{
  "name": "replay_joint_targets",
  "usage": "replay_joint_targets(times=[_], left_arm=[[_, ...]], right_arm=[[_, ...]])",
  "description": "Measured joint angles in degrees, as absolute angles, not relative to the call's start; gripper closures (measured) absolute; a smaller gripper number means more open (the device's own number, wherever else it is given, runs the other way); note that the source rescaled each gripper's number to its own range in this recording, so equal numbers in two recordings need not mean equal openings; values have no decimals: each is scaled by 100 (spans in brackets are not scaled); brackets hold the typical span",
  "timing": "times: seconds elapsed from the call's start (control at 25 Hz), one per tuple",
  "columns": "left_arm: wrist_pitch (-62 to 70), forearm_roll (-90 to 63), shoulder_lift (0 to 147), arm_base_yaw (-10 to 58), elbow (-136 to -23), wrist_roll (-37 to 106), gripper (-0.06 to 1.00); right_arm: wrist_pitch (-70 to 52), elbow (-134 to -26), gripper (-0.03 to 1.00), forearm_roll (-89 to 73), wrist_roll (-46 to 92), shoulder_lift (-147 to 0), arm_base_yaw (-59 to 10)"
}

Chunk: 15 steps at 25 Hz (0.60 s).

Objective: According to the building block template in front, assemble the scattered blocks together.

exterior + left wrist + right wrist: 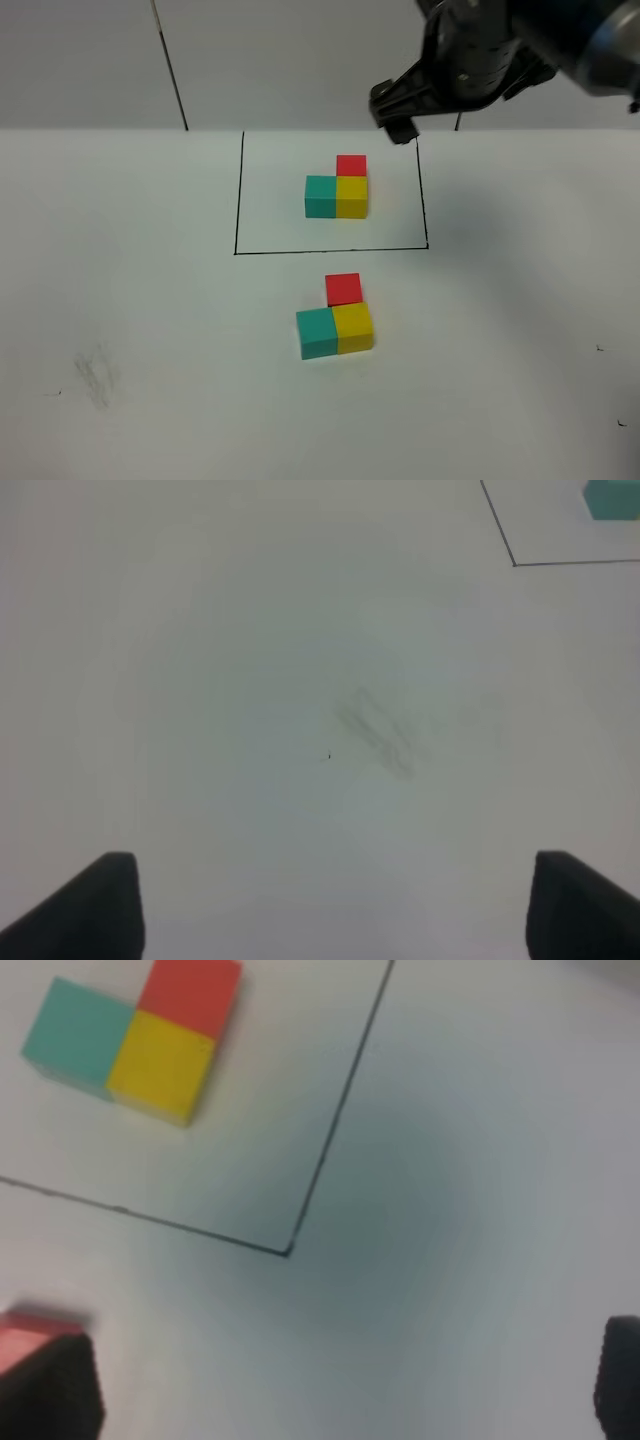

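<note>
Presently, you will find the right gripper (345, 1385) with its jaws spread wide and holding nothing, raised at the upper right of the exterior high frame; the left gripper (335, 905) also stands parted and unloaded over bare table (150, 300). Locate the building block template (337, 187) inside its black outline (238, 190) at upper centre. The scattered blocks (336, 318) sit just below it, teal touching yellow, red against the yellow's far side.

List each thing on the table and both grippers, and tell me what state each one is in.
building block template: teal, yellow, red L, assembled inside black outline.
scattered blocks: teal and yellow touching; red behind yellow, slightly askew, free of any gripper.
right gripper: open, empty, raised above the outline's far right corner.
left gripper: open, empty, over bare table.
</note>
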State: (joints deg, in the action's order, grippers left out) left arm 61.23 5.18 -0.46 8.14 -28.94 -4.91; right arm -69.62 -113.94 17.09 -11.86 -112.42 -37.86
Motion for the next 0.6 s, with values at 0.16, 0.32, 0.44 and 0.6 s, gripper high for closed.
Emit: replay_joint_targets(times=[0.16, 0.32, 0.44, 0.6], left_arm=[[6123, 518, -46, 814, -2894, -491, 24], [6123, 518, -46, 814, -2894, -491, 24], [6123, 518, -46, 814, -2894, -491, 24], [6123, 518, -46, 814, -2894, -491, 24]], right_arm=[[-6967, -11394, -3, 1693, -95, -10594, -3255], [-6959, -11060, -3, 1514, 472, -9799, -2670], [-6959, -10333, -3, 1488, 546, -9088, -2287], [-6977, -9099, -1, 1470, 545, -7968, -1747]])
